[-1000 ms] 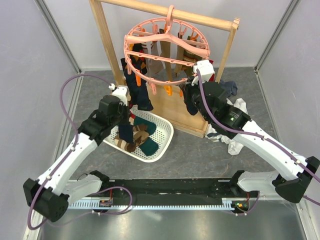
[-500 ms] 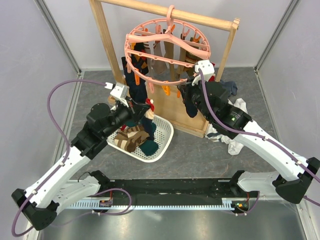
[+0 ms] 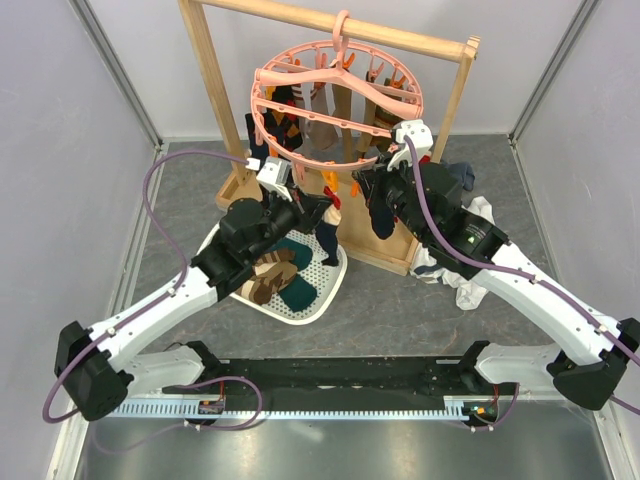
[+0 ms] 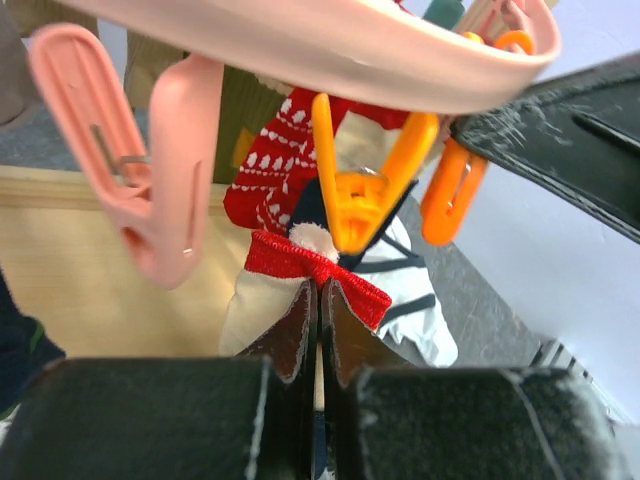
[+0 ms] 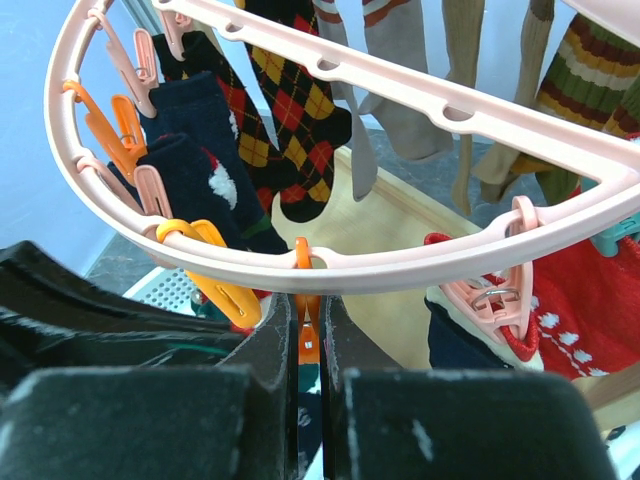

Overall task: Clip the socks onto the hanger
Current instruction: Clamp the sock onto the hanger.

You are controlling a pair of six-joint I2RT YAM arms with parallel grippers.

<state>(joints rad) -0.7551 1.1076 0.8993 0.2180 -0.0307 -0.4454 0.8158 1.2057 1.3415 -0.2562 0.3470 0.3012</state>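
– Left claw (image 4: 320, 300)?
– Pinching red-cuffed sock (image 4: 300, 262), up from basket (image 3: 338, 272) to under orange clip (image 4: 355, 195) on hanger (image 3: 335, 95).
– Right claw (image 5: 308, 335)?
– Clamped on near rim clip (image 5: 307, 342); rack (image 3: 205, 70) behind, white clothes (image 3: 470, 272) right.

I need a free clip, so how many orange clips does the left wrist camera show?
2: one orange clip straight above the left fingers holding the red-cuffed sock, a second orange clip just right of it. More may hide behind the hanger ring.

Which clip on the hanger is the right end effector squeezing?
The small orange clip, hanging between the yellow clip and the pink clip.
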